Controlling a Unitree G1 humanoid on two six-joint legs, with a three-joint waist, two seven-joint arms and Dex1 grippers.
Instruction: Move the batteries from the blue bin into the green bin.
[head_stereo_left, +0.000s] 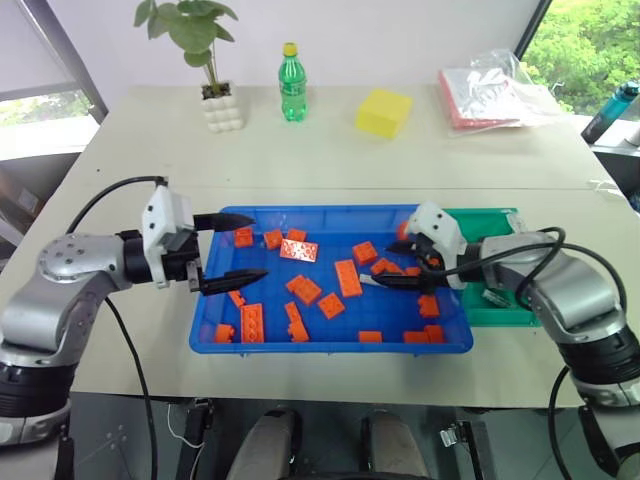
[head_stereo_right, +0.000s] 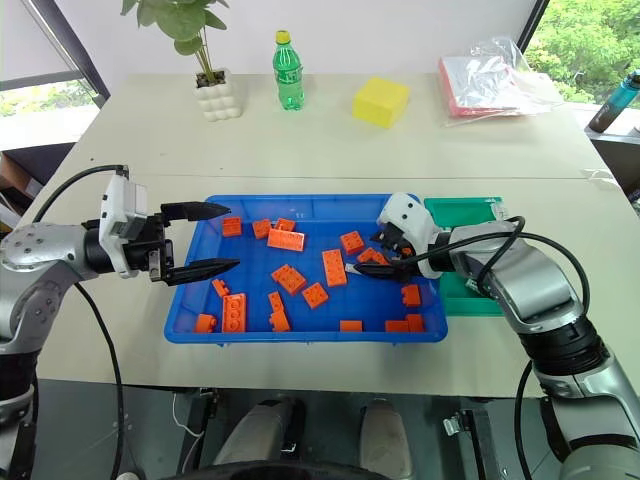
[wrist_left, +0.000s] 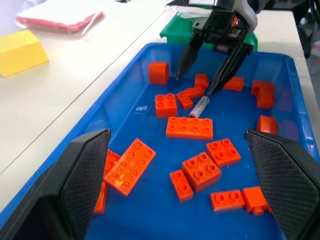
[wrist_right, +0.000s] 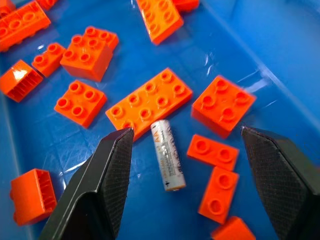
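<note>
One silver-white battery (wrist_right: 167, 155) lies flat on the floor of the blue bin (head_stereo_left: 330, 347), among several orange bricks (wrist_right: 149, 103). My right gripper (wrist_right: 186, 132) hangs open just above it, one finger to each side, not touching it. The left wrist view shows that same battery (wrist_left: 200, 106) just below the right gripper (wrist_left: 194, 85). My left gripper (head_stereo_left: 258, 245) is open and empty over the bin's left rim, pointing across the bin. The green bin (head_stereo_left: 490, 215) stands against the blue bin's right side, partly hidden by my right arm.
At the back of the table stand a potted plant (head_stereo_left: 222, 108), a green bottle (head_stereo_left: 292, 85), a yellow block (head_stereo_left: 383, 112) and a clear bag with red contents (head_stereo_left: 490, 95). The table's front edge runs just in front of the blue bin.
</note>
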